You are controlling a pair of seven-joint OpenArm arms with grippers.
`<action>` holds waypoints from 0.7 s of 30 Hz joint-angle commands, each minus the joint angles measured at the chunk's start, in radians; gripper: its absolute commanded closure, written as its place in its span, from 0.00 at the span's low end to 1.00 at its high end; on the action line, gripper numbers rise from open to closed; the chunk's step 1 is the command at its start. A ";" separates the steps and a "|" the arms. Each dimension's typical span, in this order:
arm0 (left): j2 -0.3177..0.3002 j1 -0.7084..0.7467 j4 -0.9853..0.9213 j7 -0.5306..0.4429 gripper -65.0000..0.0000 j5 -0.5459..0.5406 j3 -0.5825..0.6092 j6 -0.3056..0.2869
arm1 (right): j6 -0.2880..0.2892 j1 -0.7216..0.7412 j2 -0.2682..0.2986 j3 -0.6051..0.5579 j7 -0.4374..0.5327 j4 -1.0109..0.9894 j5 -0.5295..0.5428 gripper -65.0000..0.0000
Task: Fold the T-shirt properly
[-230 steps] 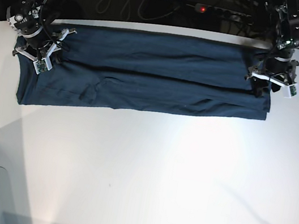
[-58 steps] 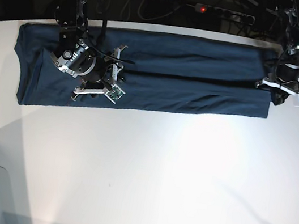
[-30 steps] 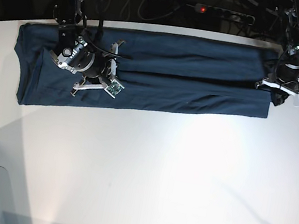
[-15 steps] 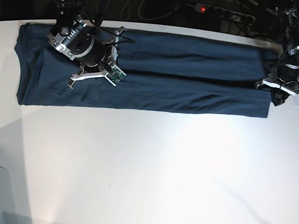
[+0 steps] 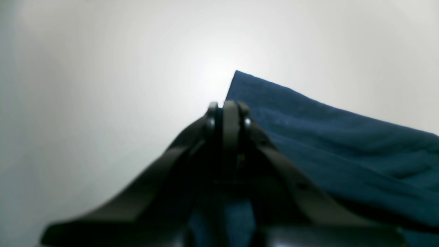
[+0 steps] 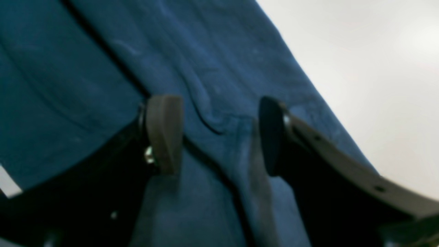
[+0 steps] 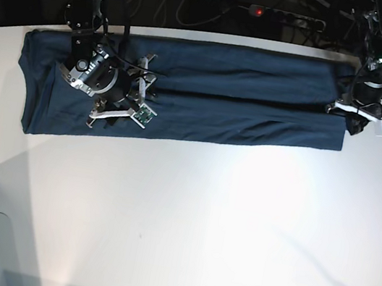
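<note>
Spread as a long band across the far part of the white table: the dark navy cotton T-shirt. Over its left end, right gripper with jaws apart, nothing held. At the right end, left gripper closed, hold on cloth unclear. Likely mid-fold; next, regrasping the cloth.

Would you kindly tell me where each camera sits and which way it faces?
Base: overhead, looking down on the white table, the T-shirt and both arms.
Left wrist: on the left tool, shut, facing the shirt's corner.
Right wrist: on the right tool, open, above the cloth.
All three views share the T-shirt and table.
</note>
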 commanded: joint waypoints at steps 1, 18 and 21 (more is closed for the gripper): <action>-0.010 0.000 0.016 -0.027 1.00 -0.003 -0.004 0.001 | 0.018 0.014 0.003 0.001 0.020 0.014 0.011 0.48; 0.016 -0.004 0.016 -0.027 1.00 0.002 -0.004 0.001 | 0.018 0.014 0.001 0.001 0.022 0.011 0.011 0.62; 0.016 -0.004 0.016 -0.027 1.00 0.002 -0.004 0.001 | 0.018 0.014 0.001 0.001 0.022 -0.021 0.011 0.62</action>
